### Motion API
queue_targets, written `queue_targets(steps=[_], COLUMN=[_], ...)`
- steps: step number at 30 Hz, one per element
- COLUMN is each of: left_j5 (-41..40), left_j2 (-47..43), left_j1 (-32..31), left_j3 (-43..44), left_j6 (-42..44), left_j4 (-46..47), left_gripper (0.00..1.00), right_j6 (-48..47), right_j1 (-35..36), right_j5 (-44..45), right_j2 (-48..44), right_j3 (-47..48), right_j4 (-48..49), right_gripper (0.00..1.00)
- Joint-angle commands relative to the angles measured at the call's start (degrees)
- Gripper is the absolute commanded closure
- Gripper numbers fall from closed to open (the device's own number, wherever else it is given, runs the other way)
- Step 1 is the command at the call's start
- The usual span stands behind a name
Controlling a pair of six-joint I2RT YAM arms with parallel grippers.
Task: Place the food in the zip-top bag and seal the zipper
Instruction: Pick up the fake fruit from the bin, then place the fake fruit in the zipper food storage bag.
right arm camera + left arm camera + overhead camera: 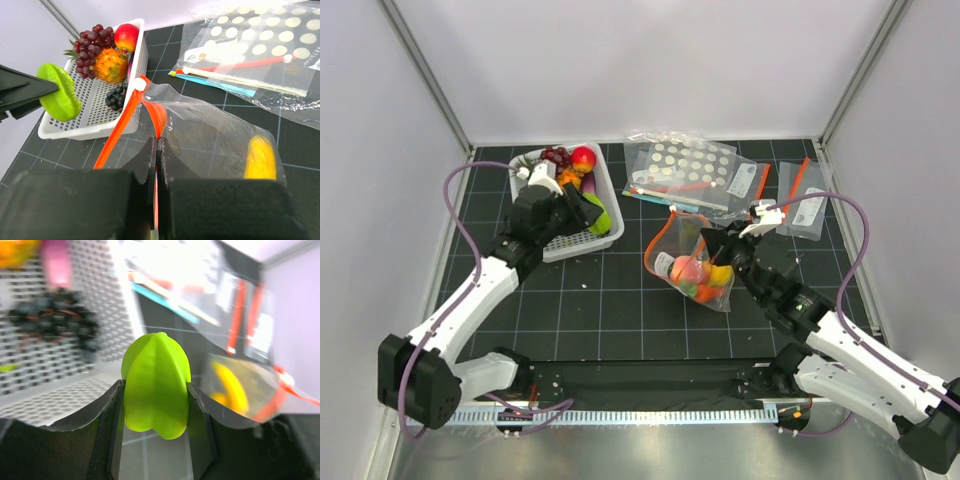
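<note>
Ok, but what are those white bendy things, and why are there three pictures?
They are two robot arms, each ending in a two-finger pincer. One picture looks down from above; the other two come from small cameras on the wrists. The left gripper squeezes a green toy fruit by the white basket, which holds more toy food. The right gripper is pinched shut on the clear zip-top bag near its orange zipper, holding it up. A yellow banana and other toys are inside. A dotted bag lies farther back on the black mat.
</note>
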Motion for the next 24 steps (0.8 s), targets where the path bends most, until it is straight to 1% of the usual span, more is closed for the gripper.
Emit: queue_targets(steps=[1, 2, 3, 4, 5, 7, 8, 11, 13, 17, 20, 21, 24], left_j5=[7.1, 6.8, 6.3, 6.1, 6.1, 7.2, 7.5, 9.2, 10.1, 5.4, 4.0, 3.5, 1.9], left_j2=[-3.6, -4.9, -5.3, -5.5, -5.8, -5.4, -4.7, -2.9, -0.1, 4.6, 9.2, 12.1, 15.5], left_j1=[-3.1, -4.2, -7.0, -8.4, -11.2, -13.8, -16.3, -20.5, -22.1, -25.2, -26.0, -26.2, -27.1], left_j3=[-2.0, -2.2, -2.3, -2.7, -2.9, -3.1, -2.9, -1.0, 1.2, 4.9, 7.4, 9.7, 13.5], left_j6=[-2.5, -2.0, -1.5, -0.5, -0.1, 1.1, 1.6, 4.7, 5.9, 9.7, 11.4, 11.8, 13.6], left_j4=[9.2, 11.6, 12.6, 13.6, 16.1, 19.7, 20.5, 21.9, 21.1, 16.9, 14.6, 12.1, 8.1], left_gripper=[0.73, 0.72, 0.73, 0.73, 0.73, 0.73, 0.73, 0.71, 0.71, 0.71, 0.71, 0.71, 0.71], right_j6=[0.0, 0.0, -0.1, -0.1, -0.2, -0.4, -0.4, -0.4, -0.5, -0.5, -0.6, -0.8, -1.0], right_j1=[0.0, 0.0, 0.0, 0.0, 0.0, 0.0, 0.0, -0.1, 0.0, 0.0, 0.0, 0.0, 0.0], right_j5=[-0.7, -1.0, -1.4, -1.5, -1.4, -1.6, -1.9, -2.8, -3.6, -4.5, -6.1, -6.4, -6.3], right_j2=[0.5, 0.7, 0.9, 0.8, 0.8, 0.8, 0.6, 0.5, 0.3, -0.6, -2.0, -2.4, -3.8], right_j3=[0.7, 0.8, 0.8, 0.8, 0.9, 0.8, 0.8, 0.7, 0.6, 0.1, -0.5, -0.6, -1.1], right_j4=[3.1, 3.1, 3.2, 3.3, 3.3, 3.4, 3.4, 3.8, 4.0, 5.0, 6.1, 6.2, 6.2], right_gripper=[0.99, 0.99, 0.99, 0.99, 0.99, 0.99, 0.99, 0.99, 0.99, 0.99, 0.99, 0.99, 0.99])
